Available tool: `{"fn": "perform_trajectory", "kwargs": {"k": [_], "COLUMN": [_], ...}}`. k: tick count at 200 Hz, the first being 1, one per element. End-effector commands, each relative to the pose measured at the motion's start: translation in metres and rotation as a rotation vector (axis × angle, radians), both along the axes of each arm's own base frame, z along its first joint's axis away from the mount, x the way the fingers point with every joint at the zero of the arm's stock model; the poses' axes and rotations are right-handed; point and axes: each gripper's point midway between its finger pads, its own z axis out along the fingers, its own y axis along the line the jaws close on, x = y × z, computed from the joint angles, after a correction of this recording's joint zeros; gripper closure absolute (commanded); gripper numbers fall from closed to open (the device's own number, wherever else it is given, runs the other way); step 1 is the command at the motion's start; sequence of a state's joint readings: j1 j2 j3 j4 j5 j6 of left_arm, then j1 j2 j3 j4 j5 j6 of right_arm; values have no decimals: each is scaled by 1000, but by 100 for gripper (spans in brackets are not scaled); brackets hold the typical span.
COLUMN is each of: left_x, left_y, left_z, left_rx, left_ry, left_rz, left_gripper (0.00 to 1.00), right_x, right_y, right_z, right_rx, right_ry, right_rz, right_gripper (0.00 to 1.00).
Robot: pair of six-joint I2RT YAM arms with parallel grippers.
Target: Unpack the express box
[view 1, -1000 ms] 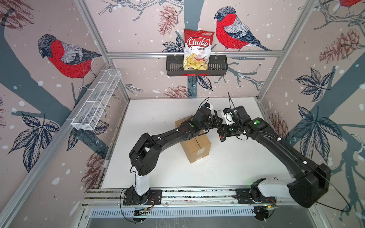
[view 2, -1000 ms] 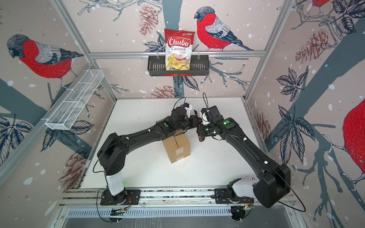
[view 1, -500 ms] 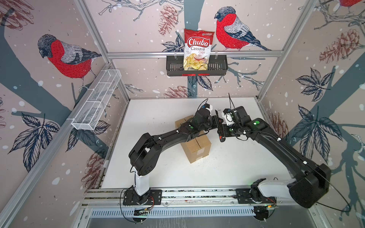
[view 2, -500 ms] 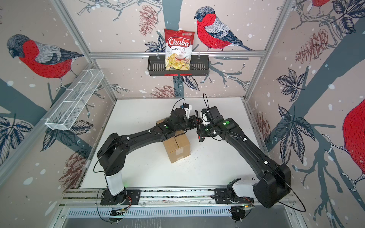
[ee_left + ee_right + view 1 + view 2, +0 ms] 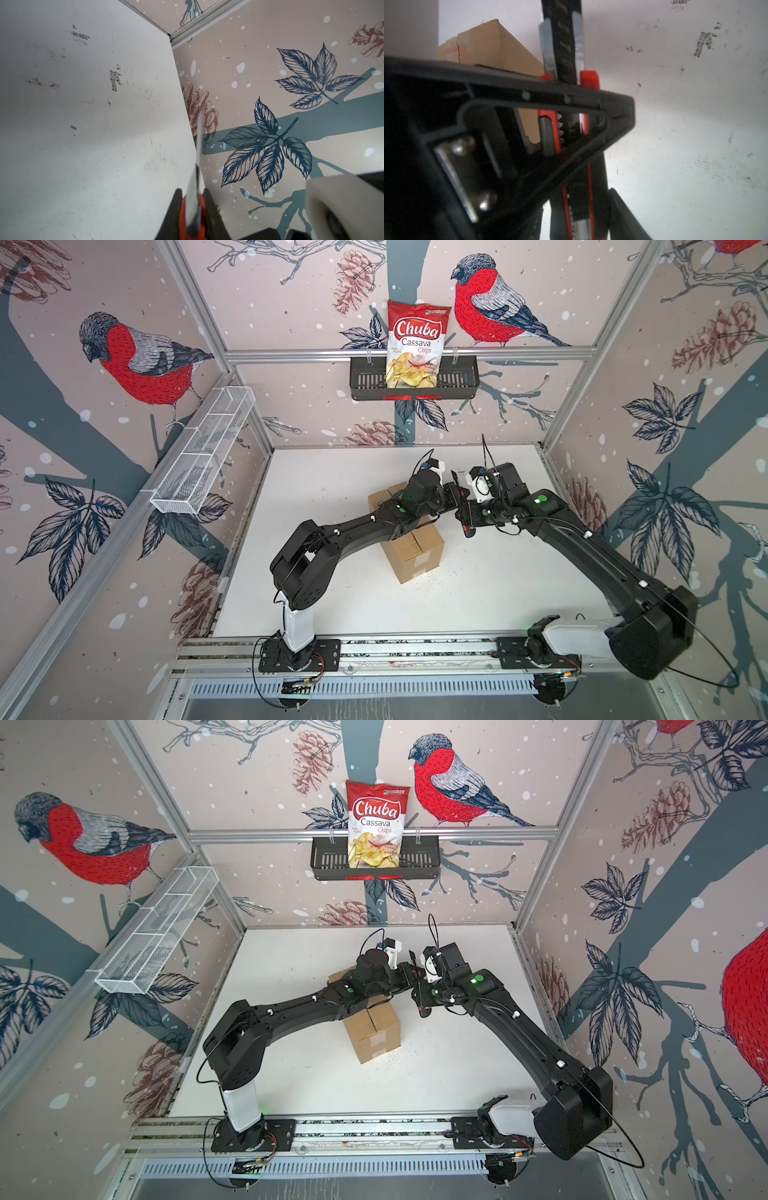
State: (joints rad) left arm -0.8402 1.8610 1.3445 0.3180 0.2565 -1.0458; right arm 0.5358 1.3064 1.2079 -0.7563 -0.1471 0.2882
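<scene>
The express box (image 5: 415, 556) (image 5: 374, 1036), brown cardboard with its top flaps closed along a centre seam, stands mid-table under my left arm; a corner of the express box (image 5: 492, 45) shows in the right wrist view. Both grippers meet just right of it around a red-and-black utility knife (image 5: 467, 526) (image 5: 423, 1006). My left gripper (image 5: 455, 495) (image 5: 192, 193) is shut on the knife (image 5: 194, 187), whose blade sticks out past the fingers. My right gripper (image 5: 466, 519) (image 5: 580, 207) straddles the knife (image 5: 566, 41) handle with its jaws apart, a gap showing beside one finger.
A black slotted basket (image 5: 457, 377) on the back wall holds a red Chuba chips bag (image 5: 417, 344). A white wire basket (image 5: 199, 460) hangs on the left wall. Small crumbs lie on the white table (image 5: 332, 593) by the box. Walls close in the table on three sides.
My right gripper's jaws have spread wider around the knife handle. The left gripper stays shut on the knife, and both arms have barely moved.
</scene>
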Motion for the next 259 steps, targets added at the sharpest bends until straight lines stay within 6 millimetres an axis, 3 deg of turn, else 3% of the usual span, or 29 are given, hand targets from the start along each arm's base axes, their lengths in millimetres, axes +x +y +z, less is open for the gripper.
{"fn": "perform_trajectory", "kwargs": {"k": [1,163,224,259], "left_x": [-5,-17,-19,-20], "left_y": [-7,-9,-10,-10], "left_z": [17,27,19,12], "left_rx": [-79,-166,-151,-118], "left_ry": [-25,-17,-5,-7], "left_rz": [-44,-76,-77,-69], "left_gripper": [94,95,96,94], "right_x": [18,26,27,24], "right_y": [11,16,14,13], "right_z": [20,25,31,26], "right_rx": [59,126,134,126], "right_ry": [-94,-152,-167,-138], "right_rz": [6,29,30,34], "right_gripper": [54,56,79,86]}}
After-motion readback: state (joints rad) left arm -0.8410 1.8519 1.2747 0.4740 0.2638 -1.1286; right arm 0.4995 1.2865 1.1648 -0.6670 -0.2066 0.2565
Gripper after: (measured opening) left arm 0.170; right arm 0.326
